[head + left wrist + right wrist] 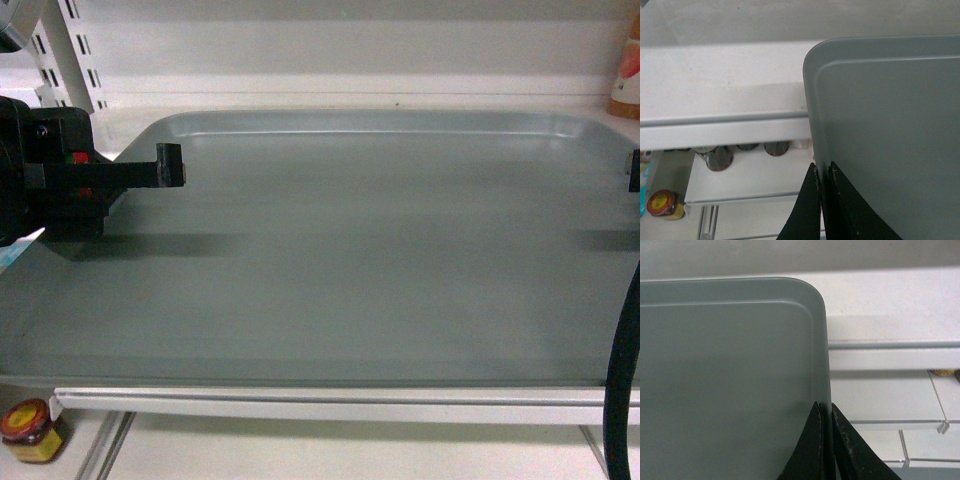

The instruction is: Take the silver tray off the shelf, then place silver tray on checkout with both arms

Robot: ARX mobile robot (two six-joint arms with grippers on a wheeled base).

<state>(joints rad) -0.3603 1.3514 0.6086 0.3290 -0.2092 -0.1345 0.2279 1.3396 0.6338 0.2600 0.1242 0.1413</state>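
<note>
The silver tray (380, 250) fills most of the head view, lying level above the white shelf (330, 403), whose grooved front strip shows below its near edge. My left gripper (170, 166) is shut on the tray's left rim. In the left wrist view its two black fingers pinch that rim (822, 167) beside the tray (890, 125), over the shelf (715, 90). My right gripper (632, 170) barely shows at the right edge. In the right wrist view it (824, 407) is shut on the right rim of the tray (730, 375). The checkout is out of view.
A red-lidded jar (30, 430) stands on a lower board at bottom left, and dark-lidded jars (720, 157) sit under the shelf. An orange bottle (627, 75) stands at the back right. A black cable (622, 380) hangs at the right. Slotted uprights (70, 50) rise at the back left.
</note>
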